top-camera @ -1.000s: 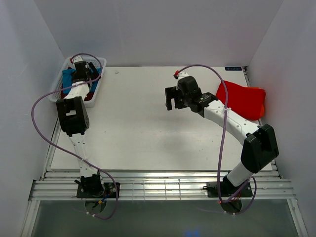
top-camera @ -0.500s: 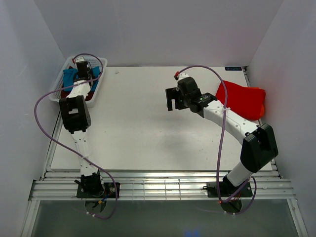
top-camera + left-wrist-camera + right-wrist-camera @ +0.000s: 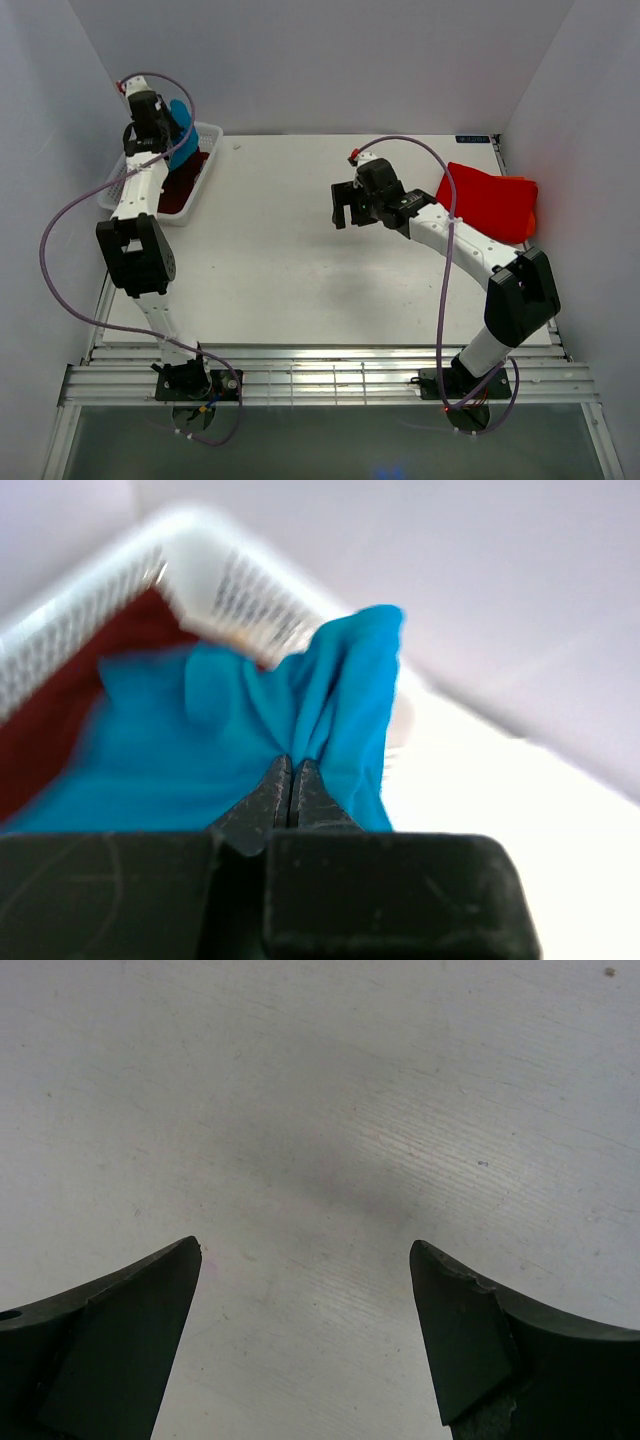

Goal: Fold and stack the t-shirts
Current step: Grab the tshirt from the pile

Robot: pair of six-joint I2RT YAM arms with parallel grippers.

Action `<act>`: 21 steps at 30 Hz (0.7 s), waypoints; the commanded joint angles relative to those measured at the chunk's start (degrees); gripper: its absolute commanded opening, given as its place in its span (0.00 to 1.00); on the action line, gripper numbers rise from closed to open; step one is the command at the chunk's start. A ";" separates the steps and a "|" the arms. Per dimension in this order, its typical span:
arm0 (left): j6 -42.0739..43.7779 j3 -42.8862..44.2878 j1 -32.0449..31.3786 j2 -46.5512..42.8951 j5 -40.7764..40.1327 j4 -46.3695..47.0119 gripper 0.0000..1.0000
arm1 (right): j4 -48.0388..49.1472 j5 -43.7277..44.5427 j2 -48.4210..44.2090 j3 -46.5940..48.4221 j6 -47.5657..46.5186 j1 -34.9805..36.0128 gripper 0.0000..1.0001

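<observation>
One shirt, the teal-blue shirt (image 3: 181,135), hangs from our left jaws, pinched shut on it above the basket (image 3: 212,128) at ten o'clock on the surface (image 3: 280,270), far from our right jaws, which are wide apart mid-surface.

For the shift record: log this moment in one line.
left pincer: shut on teal-blue t-shirt, held above basket | right pincer: open over table | red-orange t-shirt: table's far right | maroon t-shirt: in basket
</observation>
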 commanded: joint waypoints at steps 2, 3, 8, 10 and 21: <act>-0.20 7.36 -1.20 -11.82 14.09 1.38 0.00 | 1.36 -2.09 -0.51 -1.63 1.19 0.99 0.91; -0.72 8.42 -1.29 -12.17 17.55 0.42 0.00 | 1.44 -2.09 -1.03 -1.81 1.28 1.08 0.91; -0.38 10.01 -3.66 -14.54 29.43 -0.38 0.00 | 1.36 -1.74 -3.32 -3.48 1.54 1.52 0.91; -2.03 8.79 -4.01 -16.82 36.28 -0.29 0.00 | 1.53 -1.47 -4.72 -4.79 1.81 1.61 0.91; -12.26 -36.39 -15.23 -37.84 56.34 18.00 0.00 | 1.62 0.02 -5.17 -6.03 2.51 1.70 0.91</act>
